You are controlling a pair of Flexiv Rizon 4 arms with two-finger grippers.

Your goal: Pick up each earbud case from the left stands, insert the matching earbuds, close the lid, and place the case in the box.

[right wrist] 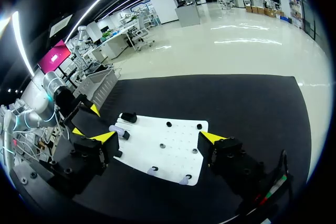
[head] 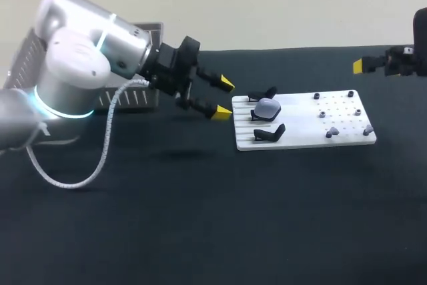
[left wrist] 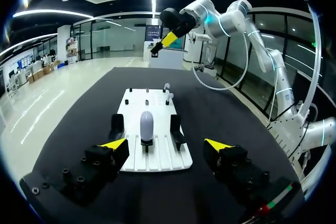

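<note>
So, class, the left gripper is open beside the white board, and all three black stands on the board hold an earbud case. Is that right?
Not quite. Of the three black stands, only the middle one holds an earbud case; the outer two are empty, as the head view shows. The left gripper is indeed open beside the white board.

1. A board [head: 303, 128] lies on the table [head: 200, 218], right of the middle and toward the far side.
2. Three stands [head: 269, 133] sit in a near-to-far row on the board's left part.
3. An earbud case [head: 267, 107] rests on the middle stand.
4. Earbuds [head: 331, 133] lie on the board's right part, apart from the stands.
5. The box [head: 130, 98] stands at the table's far left, behind the left arm.
6. The left gripper [head: 224, 99] hangs just left of the board, between box and stands.
7. The right gripper [head: 360, 66] hangs at the far right, beyond the board's far edge.
</note>
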